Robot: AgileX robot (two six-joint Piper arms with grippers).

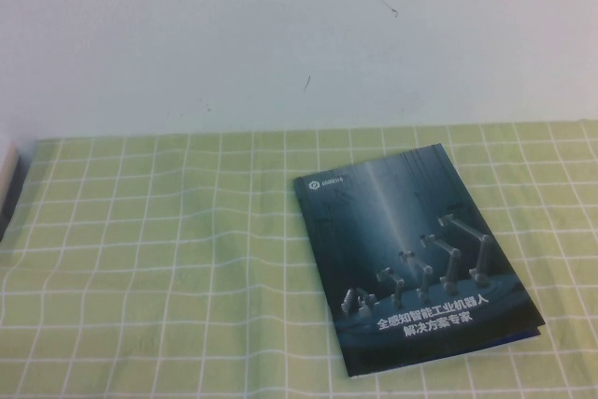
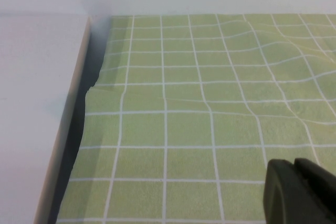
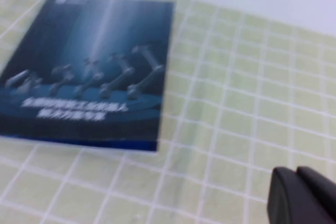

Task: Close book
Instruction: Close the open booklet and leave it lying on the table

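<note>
In the left wrist view, the left gripper was seen only as a dark tip at the edge of the frame. Its two parts were pressed together with no gap between them, and nothing was held. It was poised above the green checked cloth, apart from it. A flat white panel was found just beside the cloth's edge, and the cloth was rumpled into soft folds farther out.

The right gripper was likewise shown as a dark tip, drawn together and empty, above the same cloth. The book was seen near it, but no contact was made.

In the high view, the book was found lying closed and flat on the cloth, right of centre and toward the robot's side of the table. It was turned at a slant to the grid lines. Its dark blue front cover faced up, printed with a row of robot arms and white Chinese lettering. A thin strip of brighter blue was exposed at its near right corner. A pale wall was seen behind the table.
</note>
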